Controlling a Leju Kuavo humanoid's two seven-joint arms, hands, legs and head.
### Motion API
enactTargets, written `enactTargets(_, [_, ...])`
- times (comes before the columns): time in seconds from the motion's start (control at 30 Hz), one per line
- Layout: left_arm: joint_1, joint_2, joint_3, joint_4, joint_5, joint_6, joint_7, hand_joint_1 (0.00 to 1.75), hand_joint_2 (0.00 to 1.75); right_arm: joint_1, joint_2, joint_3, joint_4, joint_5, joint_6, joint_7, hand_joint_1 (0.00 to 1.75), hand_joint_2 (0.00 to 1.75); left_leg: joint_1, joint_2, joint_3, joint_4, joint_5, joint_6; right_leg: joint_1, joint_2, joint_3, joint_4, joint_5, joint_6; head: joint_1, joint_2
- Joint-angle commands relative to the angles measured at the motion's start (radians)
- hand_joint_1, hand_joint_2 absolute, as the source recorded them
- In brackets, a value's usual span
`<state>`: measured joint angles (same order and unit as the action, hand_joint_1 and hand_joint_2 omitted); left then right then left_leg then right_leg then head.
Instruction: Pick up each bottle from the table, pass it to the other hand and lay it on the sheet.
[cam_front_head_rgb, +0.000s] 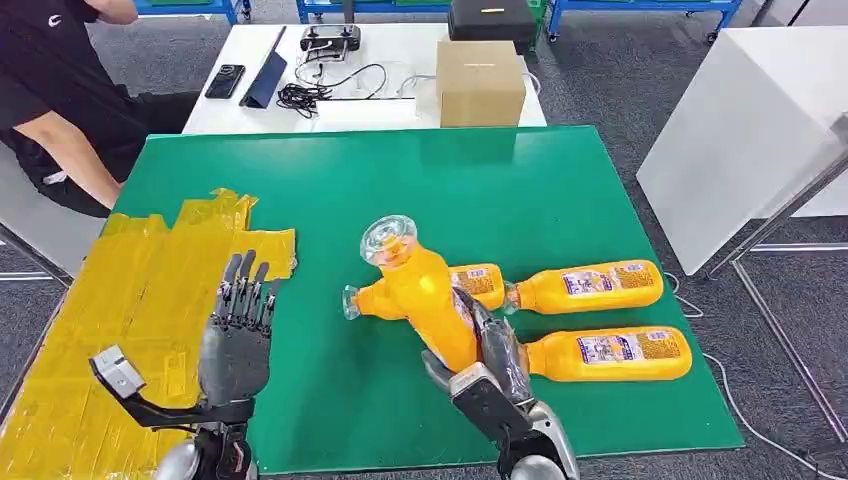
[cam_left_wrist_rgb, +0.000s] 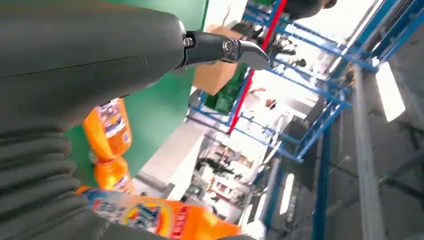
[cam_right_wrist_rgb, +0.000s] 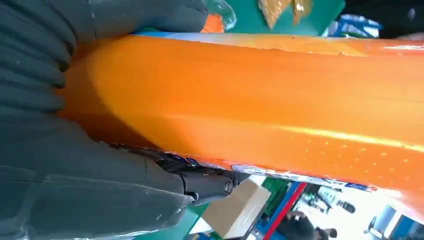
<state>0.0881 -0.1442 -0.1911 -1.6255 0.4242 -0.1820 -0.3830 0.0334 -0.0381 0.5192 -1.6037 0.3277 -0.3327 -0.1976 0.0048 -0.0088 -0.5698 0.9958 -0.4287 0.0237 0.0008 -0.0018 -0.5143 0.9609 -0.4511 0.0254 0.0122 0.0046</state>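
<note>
Fingers (cam_front_head_rgb: 497, 345) of the right hand (cam_front_head_rgb: 488, 368) wrap a raised orange bottle (cam_front_head_rgb: 428, 295); left hand (cam_front_head_rgb: 237, 335) spread, empty.

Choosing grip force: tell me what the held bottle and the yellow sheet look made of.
Bottle: apparently opaque glossy orange plastic; its see-through cap glints. Sheet: likely thin yellow film or tape strips; wrinkled, shiny, ragged-edged.

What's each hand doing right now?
Left hand: open, fingers apart, holding nothing.
Right hand: grips a raised orange bottle.
</note>
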Motion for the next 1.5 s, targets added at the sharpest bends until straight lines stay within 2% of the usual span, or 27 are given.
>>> enactTargets(0.03, [-0.034, 0.06, -0.066, 0.069, -0.002, -0.008, 0.017, 0.0, 1.75, -0.047, 0.039, -0.038, 0.042, -0.013, -0.018, 0.0, 1.75, 1.75, 0.0, 0.001, 0.001, -0.001, 0.0, -0.001, 0.0, 0.0, 0.001, -0.001, 0.0, 0.0, 0.0, 0.0])
enactTargets(0.23, [-0.046, 0.066, -0.079, 0.075, -0.008, -0.015, 0.029, 0.0, 1.75, -0.084, 0.039, -0.02, 0.087, -0.01, -0.001, 0.029, 1.75, 1.75, 0.0, 0.002, 0.002, -0.001, -0.001, -0.001, 0.0, 0.001, 0.002, -0.001, 0.0, 0.0, 0.0, 0.0])
enactTargets(0.53, [-0.091, 0.072, -0.084, 0.118, -0.004, -0.037, 0.048, 0.0, 1.75, -0.219, 0.034, 0.125, 0.235, 0.049, 0.143, 0.13, 1.75, 1.75, 0.0, 0.003, 0.002, -0.002, 0.0, -0.001, 0.0, 0.003, 0.002, -0.002, 0.001, 0.0, 0.0, 0.0])
enactTargets(0.63, [-0.094, 0.071, -0.084, 0.12, -0.003, -0.038, 0.048, 0.0, 1.75, -0.226, 0.037, 0.132, 0.243, 0.052, 0.148, 0.134, 1.75, 1.75, 0.0, 0.002, 0.002, -0.001, 0.0, -0.001, 0.0, 0.002, 0.002, -0.001, 0.0, 0.0, 0.0, 0.0])
enactTargets(0.87, [-0.103, 0.065, -0.068, 0.139, 0.038, -0.083, 0.052, 0.0, 1.75, -0.296, 0.039, 0.246, 0.289, 0.109, 0.218, 0.176, 1.75, 1.75, 0.0, 0.004, 0.003, -0.002, 0.0, -0.001, 0.0, 0.004, 0.002, -0.002, 0.001, 0.0, 0.0, 0.0])
enactTargets(0.97, [-0.102, 0.066, -0.055, 0.147, 0.047, -0.086, 0.053, 0.0, 1.75, -0.304, 0.043, 0.278, 0.285, 0.131, 0.229, 0.185, 1.75, 1.75, 0.0, 0.003, 0.002, -0.001, 0.0, -0.001, 0.0, 0.003, 0.001, -0.001, 0.0, 0.0, 0.0, 0.0])
enactTargets(1.5, [-0.102, 0.065, -0.055, 0.147, 0.047, -0.086, 0.053, 0.0, 1.75, -0.304, 0.04, 0.277, 0.285, 0.13, 0.229, 0.184, 1.75, 1.75, 0.0, 0.001, 0.001, -0.001, 0.0, 0.0, 0.0, 0.001, 0.001, 0.0, 0.0, 0.0, 0.0, 0.0])
